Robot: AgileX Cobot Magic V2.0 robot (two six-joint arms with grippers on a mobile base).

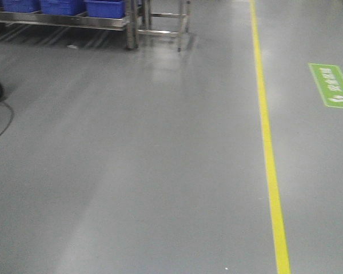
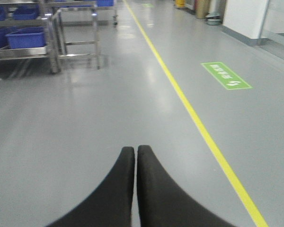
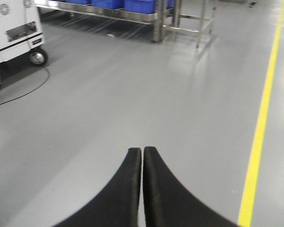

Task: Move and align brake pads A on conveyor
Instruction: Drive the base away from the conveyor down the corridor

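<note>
The left jaws are sitting closed on nothing, their two black curved fingers (image 2: 118,189) meeting along a thin seam at the bottom centre of the left wrist view. The right jaws are likewise pressing shut with nothing between them, black fingers (image 3: 125,189) touching at the bottom centre of the right wrist view. Both are pointing out over a glossy grey floor (image 2: 85,118). A narrow yellow painted line (image 2: 199,125) is running from the upper middle to the lower right, with a green rectangular floor marking (image 2: 226,75) lying right of it. A stainless steel rack (image 2: 52,42) carrying blue plastic bins (image 2: 26,38) is standing at the upper left. In the right wrist view a white wheeled cart (image 3: 14,28) is standing at the upper left, a thin black cable (image 3: 23,92) trailing on the floor beside it. The brake pads A and the conveyor are not showing in any view.
</note>
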